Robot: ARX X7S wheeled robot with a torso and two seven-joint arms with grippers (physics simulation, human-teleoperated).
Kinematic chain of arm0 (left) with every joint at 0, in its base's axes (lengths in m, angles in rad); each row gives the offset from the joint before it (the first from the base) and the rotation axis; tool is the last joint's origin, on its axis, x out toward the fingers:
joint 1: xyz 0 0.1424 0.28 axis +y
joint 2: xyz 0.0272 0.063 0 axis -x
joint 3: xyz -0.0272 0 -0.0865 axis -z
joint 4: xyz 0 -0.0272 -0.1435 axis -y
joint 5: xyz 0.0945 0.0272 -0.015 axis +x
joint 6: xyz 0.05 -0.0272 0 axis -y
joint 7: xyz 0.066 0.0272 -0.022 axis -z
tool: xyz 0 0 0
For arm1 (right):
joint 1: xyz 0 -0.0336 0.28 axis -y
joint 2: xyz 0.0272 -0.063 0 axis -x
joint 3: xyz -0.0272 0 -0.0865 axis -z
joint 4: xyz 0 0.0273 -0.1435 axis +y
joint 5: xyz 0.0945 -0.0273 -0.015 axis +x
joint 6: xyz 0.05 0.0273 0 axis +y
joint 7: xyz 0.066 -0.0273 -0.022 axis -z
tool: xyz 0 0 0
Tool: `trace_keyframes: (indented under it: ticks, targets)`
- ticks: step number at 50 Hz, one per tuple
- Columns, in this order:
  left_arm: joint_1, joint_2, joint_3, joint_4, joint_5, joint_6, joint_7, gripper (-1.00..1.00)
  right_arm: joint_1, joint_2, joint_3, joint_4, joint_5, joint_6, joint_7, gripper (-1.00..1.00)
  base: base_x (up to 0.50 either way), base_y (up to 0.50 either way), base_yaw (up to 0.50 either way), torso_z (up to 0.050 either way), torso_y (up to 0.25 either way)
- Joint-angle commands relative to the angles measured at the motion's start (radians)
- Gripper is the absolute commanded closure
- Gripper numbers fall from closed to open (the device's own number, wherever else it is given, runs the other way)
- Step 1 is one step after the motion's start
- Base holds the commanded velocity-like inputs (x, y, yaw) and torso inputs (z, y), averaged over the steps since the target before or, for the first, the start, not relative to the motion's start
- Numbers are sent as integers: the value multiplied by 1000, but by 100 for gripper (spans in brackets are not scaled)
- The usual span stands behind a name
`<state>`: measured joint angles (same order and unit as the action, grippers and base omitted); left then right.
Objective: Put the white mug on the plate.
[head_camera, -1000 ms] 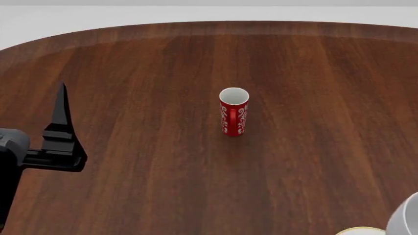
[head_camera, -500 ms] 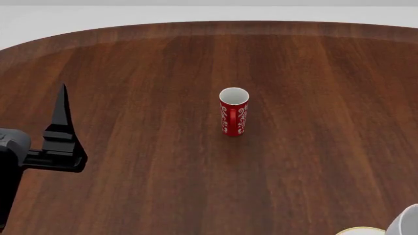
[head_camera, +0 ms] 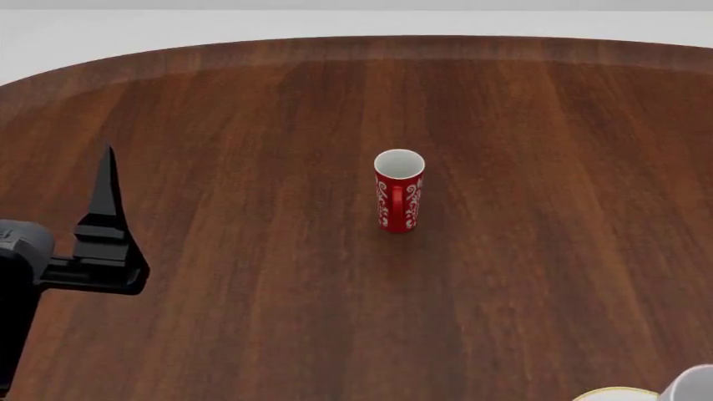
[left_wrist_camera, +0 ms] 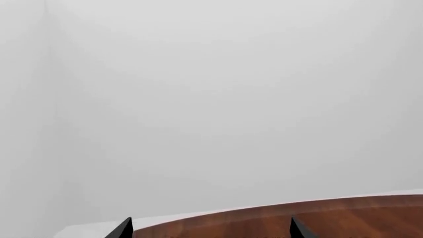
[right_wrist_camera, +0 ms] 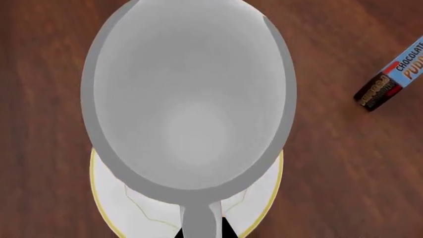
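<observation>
The white mug (right_wrist_camera: pixel 188 99) fills the right wrist view, seen from above with its inside empty. Its handle (right_wrist_camera: pixel 198 223) runs between the dark fingers of my right gripper (right_wrist_camera: pixel 201 232), which is shut on it. Under the mug lies the plate (right_wrist_camera: pixel 264 198), white with a thin gold rim; I cannot tell whether the mug touches it. In the head view only a sliver of the mug (head_camera: pixel 693 386) and the plate's rim (head_camera: pixel 610 394) show at the bottom right corner. My left gripper (left_wrist_camera: pixel 210 234) is open and empty, held at the table's left side.
A slim red mug (head_camera: pixel 399 190) with white swirls stands upright mid-table. A small chocolate pudding box (right_wrist_camera: pixel 391 80) lies on the wood beside the plate. One black finger (head_camera: pixel 107 196) of the left gripper points toward the table's far edge (head_camera: pixel 356 40).
The white mug has sunk lower at the bottom right corner of the head view, toward the plate. The left arm and the red mug have not moved.
</observation>
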<state>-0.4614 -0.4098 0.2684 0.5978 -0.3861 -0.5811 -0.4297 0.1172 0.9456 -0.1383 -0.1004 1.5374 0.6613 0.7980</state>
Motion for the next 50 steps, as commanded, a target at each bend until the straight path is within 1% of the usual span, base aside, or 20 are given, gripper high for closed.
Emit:
trace_keyframes:
  ticks: [1,23,50]
  targets:
    - [0,0,2,-7,-1,6,0,-100,2,-10,-6,14,-23,2,-12,100,0,0,0,0,0]
    - [-6,1,11,-14,-3,10,-3,-100,-63,-16,4,24,-34,-29,-35,100,0,0,0,0,0]
    - [-2,-1,17,-28,-3,26,-4,-100,-35,-39,-28,64,-55,-16,-52,100,0,0,0,0,0]
